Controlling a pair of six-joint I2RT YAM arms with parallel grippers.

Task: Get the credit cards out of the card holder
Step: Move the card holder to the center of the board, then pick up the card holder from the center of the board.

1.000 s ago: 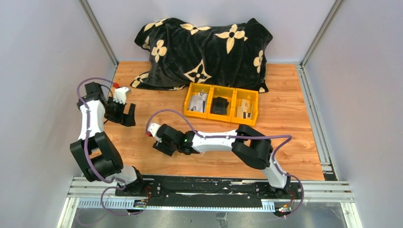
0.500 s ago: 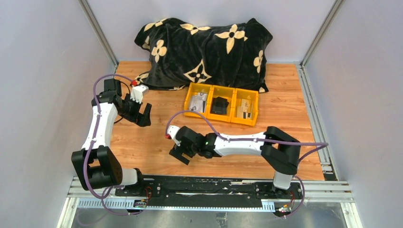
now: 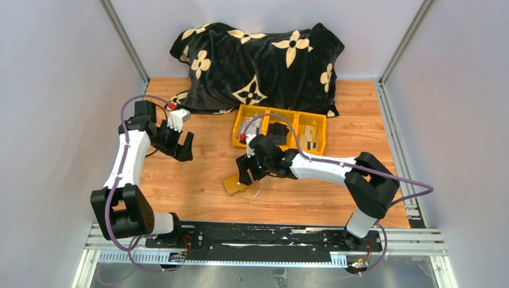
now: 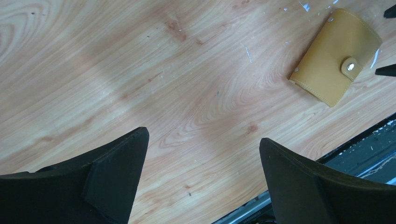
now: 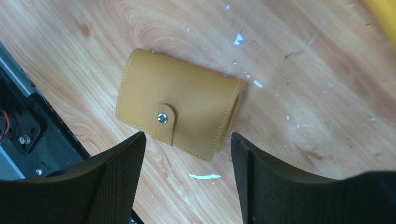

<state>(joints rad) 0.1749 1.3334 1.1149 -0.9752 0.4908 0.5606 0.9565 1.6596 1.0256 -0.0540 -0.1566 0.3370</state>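
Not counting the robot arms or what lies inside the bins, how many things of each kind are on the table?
yellow bins: 3
mustard card holder: 1
black flowered blanket: 1
Total: 5

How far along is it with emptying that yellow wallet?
Barely started. Nothing done: the card holder lies snapped shut, no cards out. In hand: the right gripper hovers open above it; the left gripper hangs open, off to one side. Left: unsnap it, pull cards out.
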